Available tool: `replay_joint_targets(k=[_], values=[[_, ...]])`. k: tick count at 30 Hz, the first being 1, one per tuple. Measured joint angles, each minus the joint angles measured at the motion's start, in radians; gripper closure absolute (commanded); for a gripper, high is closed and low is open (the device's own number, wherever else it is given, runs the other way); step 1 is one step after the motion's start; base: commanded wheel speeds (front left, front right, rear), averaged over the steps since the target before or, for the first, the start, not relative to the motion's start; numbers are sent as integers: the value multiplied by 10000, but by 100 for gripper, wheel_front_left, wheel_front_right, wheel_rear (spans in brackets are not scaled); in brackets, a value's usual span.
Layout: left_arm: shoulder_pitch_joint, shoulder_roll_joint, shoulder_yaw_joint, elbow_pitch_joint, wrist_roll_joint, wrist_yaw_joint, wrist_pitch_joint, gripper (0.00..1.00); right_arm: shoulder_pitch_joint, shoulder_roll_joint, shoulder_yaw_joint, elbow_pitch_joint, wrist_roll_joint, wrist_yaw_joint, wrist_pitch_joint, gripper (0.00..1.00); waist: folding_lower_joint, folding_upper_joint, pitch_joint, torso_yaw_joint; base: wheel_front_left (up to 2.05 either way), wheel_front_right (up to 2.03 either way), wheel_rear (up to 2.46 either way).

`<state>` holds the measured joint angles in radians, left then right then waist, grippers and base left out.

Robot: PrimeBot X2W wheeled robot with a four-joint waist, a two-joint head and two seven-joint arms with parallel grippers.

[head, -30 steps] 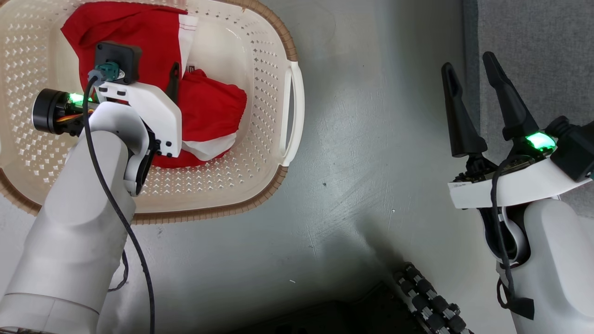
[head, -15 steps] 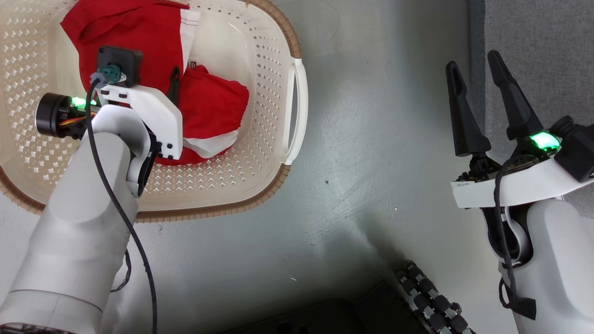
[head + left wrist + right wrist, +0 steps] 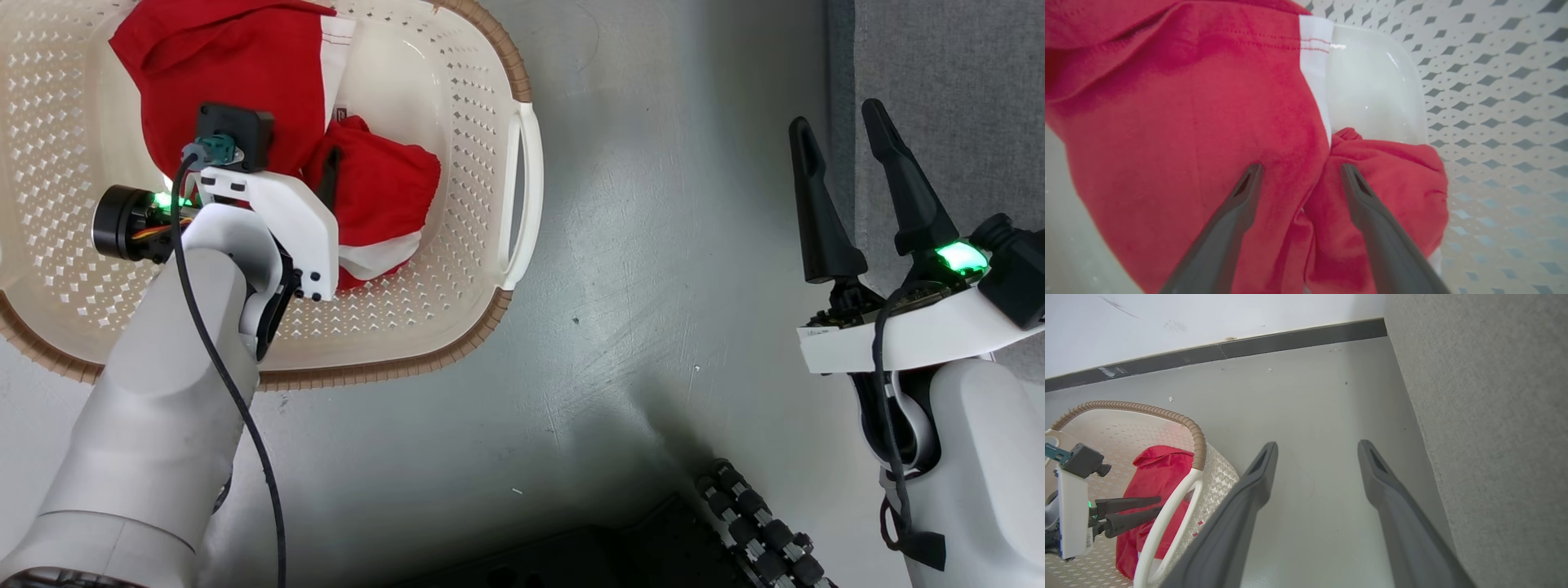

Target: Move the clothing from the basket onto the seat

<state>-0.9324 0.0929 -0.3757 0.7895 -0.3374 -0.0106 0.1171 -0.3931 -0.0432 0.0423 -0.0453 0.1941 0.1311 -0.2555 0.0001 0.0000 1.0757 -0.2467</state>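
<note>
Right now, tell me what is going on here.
A two-armed robot is clearing laundry from a basket on the floor. Its left hand is down inside the basket, open, with its fingers pointing at the red clothes. Nothing is gripped yet. The right hand is open and empty, held above the floor at the edge of the grey sofa. The clothes lie in the basket, so the move to the sofa is not yet done.

- Clothing [image 3: 229,73]: bright red, white panels.
- Basket [image 3: 457,245] at ten o'clock: cream-white, diamond perforations, brown ribbed rim.
- Seat [image 3: 955,57] at two o'clock: grey.
- Floor [image 3: 653,245]: pale grey.
</note>
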Motion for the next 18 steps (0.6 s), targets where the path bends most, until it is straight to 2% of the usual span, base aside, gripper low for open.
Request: replay_joint_targets(k=[5,12,14,17,18], values=[[0,-36,-13,201,-59,-111,4,0,1,0,-2,-10,0,0,0,0,0,0,-3,4,0,0,0],[-3,-109,-104,523,-215,-376,144,9,14,0,-2,-44,2,0,0,0,0,0,-13,4,0,0,0],[-3,-130,-144,637,-251,-460,234,18,24,0,-6,-46,4,0,0,0,0,0,-15,3,0,0,0],[-3,-163,-194,727,-318,-550,316,38,37,0,-21,-48,13,0,0,0,0,0,-17,3,0,0,0],[-3,-180,-205,748,-326,-550,318,52,39,0,-27,-50,12,0,0,0,-1,0,-17,3,0,0,0]])
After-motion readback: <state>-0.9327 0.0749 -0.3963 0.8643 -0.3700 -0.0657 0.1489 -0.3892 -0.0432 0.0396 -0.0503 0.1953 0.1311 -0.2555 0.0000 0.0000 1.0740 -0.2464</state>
